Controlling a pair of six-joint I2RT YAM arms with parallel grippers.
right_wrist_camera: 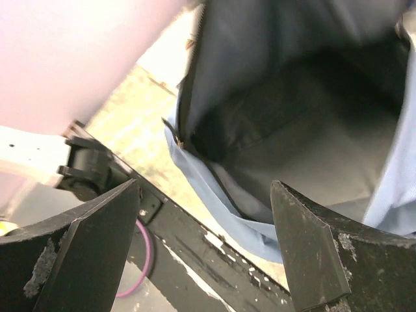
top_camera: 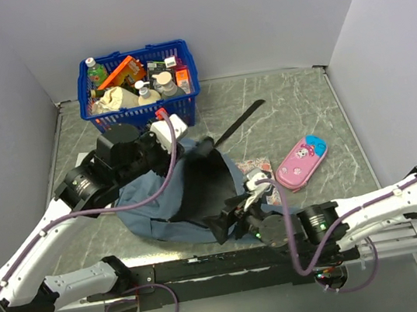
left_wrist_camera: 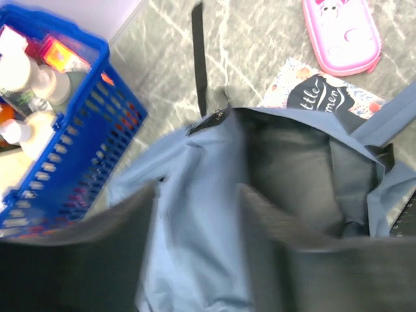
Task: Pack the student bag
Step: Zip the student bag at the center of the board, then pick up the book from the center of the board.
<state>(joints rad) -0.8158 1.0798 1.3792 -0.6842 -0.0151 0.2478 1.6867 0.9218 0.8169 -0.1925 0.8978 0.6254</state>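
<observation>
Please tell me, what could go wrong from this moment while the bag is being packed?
1. The student bag is soft and its mouth sags. The right gripper faces the mouth, open and holding nothing, so the opening may collapse.
2. The book is partly covered by the bag's edge. Pulling it out could drag the bag.
3. The black strap lies loose beyond the bag and might snag an arm.

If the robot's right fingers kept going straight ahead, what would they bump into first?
Most likely the student bag: the open right fingers point into its dark mouth, so the inner lining comes first, though depth is unclear.
</observation>
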